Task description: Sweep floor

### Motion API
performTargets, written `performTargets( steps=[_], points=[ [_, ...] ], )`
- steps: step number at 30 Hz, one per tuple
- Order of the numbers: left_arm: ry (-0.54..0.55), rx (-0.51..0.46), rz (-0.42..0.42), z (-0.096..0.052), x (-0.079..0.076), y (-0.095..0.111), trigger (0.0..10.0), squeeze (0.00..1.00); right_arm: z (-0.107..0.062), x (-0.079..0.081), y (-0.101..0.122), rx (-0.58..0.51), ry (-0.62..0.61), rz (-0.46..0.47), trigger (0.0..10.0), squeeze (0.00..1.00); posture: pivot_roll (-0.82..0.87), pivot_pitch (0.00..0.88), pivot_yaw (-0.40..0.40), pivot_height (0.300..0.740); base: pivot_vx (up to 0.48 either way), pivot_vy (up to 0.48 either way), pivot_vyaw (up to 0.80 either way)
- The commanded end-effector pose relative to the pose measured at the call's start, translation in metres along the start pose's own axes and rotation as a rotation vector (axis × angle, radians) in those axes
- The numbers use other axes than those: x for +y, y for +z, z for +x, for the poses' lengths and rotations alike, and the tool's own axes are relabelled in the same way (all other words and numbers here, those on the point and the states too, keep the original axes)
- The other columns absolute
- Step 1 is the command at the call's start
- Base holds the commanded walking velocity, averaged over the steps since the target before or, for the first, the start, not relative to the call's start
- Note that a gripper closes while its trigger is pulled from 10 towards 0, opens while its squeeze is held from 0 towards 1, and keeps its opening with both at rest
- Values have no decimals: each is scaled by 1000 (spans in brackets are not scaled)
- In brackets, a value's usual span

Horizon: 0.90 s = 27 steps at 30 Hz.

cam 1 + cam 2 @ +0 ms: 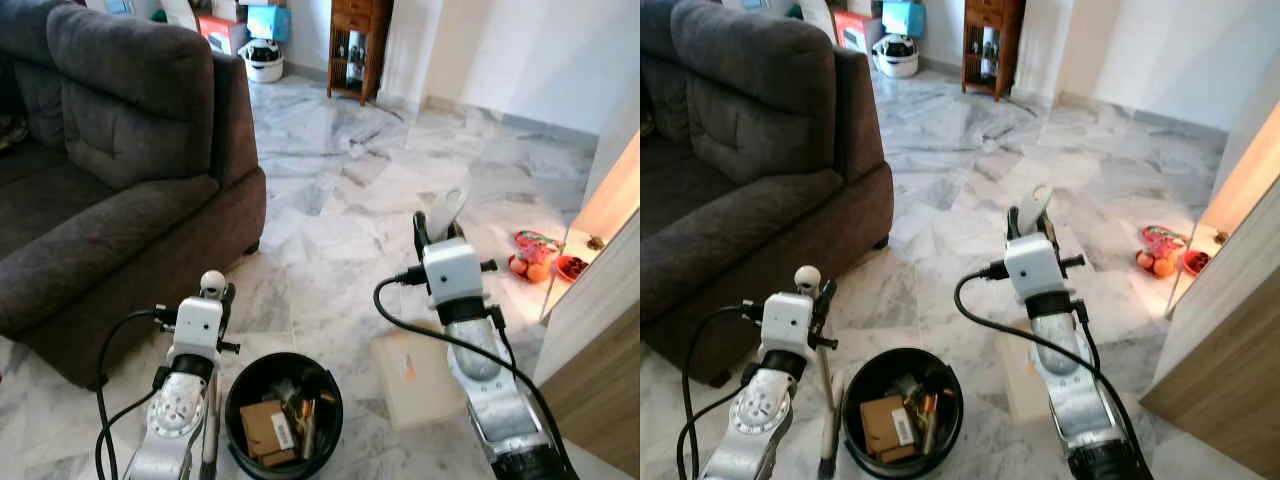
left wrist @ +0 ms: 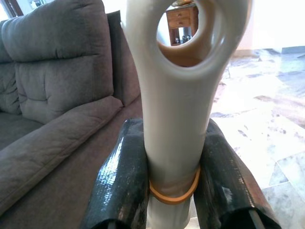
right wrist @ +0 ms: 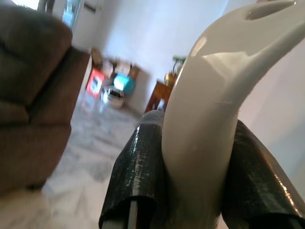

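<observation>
— Looking down from the head: where are the tools?
— Left claw (image 1: 215,290) pinches the broom handle (image 1: 212,282) at seven o'clock; black bin (image 1: 284,412) beside.
— Wrist views?
— Right claw (image 3: 190,176) clamps the dustpan handle (image 3: 209,95); left fingers (image 2: 121,181) squeeze theirs.

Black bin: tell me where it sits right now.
The black bin sits on the marble floor low in the head views, between the two arms, just right of the left gripper and in front of the sofa.
</observation>
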<state>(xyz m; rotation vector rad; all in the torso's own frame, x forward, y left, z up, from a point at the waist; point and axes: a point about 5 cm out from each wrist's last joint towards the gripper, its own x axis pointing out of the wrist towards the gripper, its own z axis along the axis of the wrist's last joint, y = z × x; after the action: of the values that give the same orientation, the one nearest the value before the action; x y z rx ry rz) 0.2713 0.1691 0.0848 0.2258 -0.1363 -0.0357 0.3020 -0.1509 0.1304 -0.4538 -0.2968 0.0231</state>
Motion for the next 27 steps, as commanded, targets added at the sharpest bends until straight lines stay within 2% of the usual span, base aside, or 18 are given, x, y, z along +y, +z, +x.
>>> performTargets(
  steps=[1,3,5,11,16,21,27],
  points=[
    [2,-34,13,1,3,5,10000,0,2,-8,2,-38,-27,-22,10000,0,113,6,-2,740,0,0,0],
    [2,-34,12,1,3,6,10000,0,0,-8,-2,-26,-32,-26,10000,0,112,7,-1,740,0,0,0],
    [-1,-36,11,0,4,7,10000,0,-6,-10,-20,34,-63,1,10000,0,112,10,0,740,0,0,0],
    [-6,-42,9,-1,3,8,10000,0,-14,-11,-41,125,-96,62,10000,0,114,12,2,740,0,0,0],
    [-15,-48,6,-2,2,10,10000,0,-15,-11,-47,135,-114,117,10000,0,115,16,3,740,0,0,0],
    [-44,-45,-9,-4,-1,10,10000,0,-15,-12,-50,141,-120,128,10000,0,114,17,3,740,0,0,0],
    [-39,-47,-10,-5,2,10,10000,0,-14,-12,-53,142,-118,175,10000,0,117,22,-1,740,0,0,0]
  ],
)
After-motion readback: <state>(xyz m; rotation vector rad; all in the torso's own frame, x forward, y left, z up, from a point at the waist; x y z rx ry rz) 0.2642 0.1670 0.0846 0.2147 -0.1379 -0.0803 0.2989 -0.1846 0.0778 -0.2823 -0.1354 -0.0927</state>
